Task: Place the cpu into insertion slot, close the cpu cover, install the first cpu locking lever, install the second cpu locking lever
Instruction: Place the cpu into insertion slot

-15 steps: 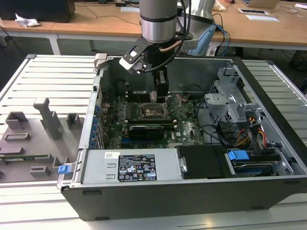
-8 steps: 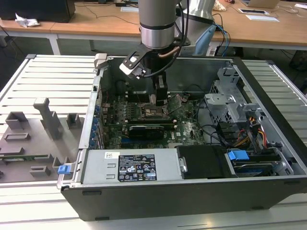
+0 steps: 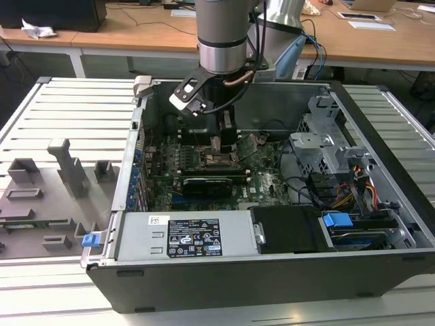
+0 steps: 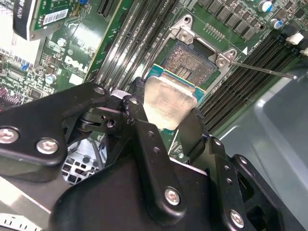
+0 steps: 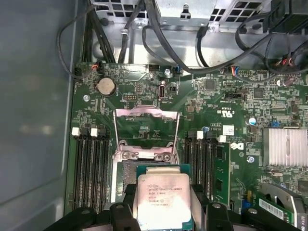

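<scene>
My gripper (image 4: pixel 168 114) is shut on the cpu (image 4: pixel 169 98), a flat square chip with a silver-beige top, pinched by its edges between two black fingers (image 4: pixel 139 103). The cpu hangs just over the near edge of the insertion slot (image 4: pixel 188 61), whose dark contact field shows beyond it. In the first wrist view the cpu (image 5: pixel 162 198) covers most of the insertion slot (image 5: pixel 124 177). The cpu cover (image 5: pixel 146 114) stands swung open behind the slot on its hinge. A thin locking lever (image 4: pixel 262 69) sticks out sideways, unlatched. In the exterior view the gripper (image 3: pixel 224 141) is low inside the computer case.
Black memory slots (image 5: pixel 91 163) flank the socket on both sides. Cables (image 5: pixel 192 57) hang near the case wall, and a finned heatsink (image 5: pixel 286 147) sits on the board. The case holds a power supply (image 3: pixel 194 236) and a drive cage (image 3: pixel 319 146). A grey fixture tray (image 3: pixel 47 197) lies outside.
</scene>
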Action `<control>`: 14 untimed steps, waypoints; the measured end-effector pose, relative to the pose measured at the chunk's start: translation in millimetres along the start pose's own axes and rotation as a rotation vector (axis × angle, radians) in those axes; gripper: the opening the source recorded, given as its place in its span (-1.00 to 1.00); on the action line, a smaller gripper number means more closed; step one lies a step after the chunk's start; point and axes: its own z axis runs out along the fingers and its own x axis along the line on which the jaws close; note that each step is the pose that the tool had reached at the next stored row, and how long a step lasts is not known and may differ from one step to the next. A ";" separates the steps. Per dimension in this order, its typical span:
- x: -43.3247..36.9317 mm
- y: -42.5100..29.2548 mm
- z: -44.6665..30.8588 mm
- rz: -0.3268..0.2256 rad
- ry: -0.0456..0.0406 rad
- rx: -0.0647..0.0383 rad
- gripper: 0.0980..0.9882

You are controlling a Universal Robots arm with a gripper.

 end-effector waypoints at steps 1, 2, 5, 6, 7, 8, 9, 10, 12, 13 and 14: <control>0.3 -0.2 1.7 0.008 -0.0008 0.000 -0.03; 0.6 -0.3 3.2 0.014 -0.0014 0.000 -0.03; 2.3 -1.1 7.6 0.018 -0.0013 0.000 -0.03; 2.5 -1.4 8.8 0.018 -0.0014 0.000 -0.03; 2.8 -1.6 10.2 0.018 -0.0014 0.000 -0.03; 3.4 -2.1 12.4 0.018 -0.0014 0.000 -0.03; 4.0 -2.5 13.9 0.018 -0.0013 0.000 -0.03; 4.5 -2.9 14.8 0.018 -0.0013 0.000 -0.03; 5.4 -3.8 16.7 0.018 -0.0013 0.000 -0.03; 5.9 -4.5 18.0 0.019 -0.0014 0.000 -0.03; 6.2 -4.9 18.9 0.019 -0.0014 0.000 -0.03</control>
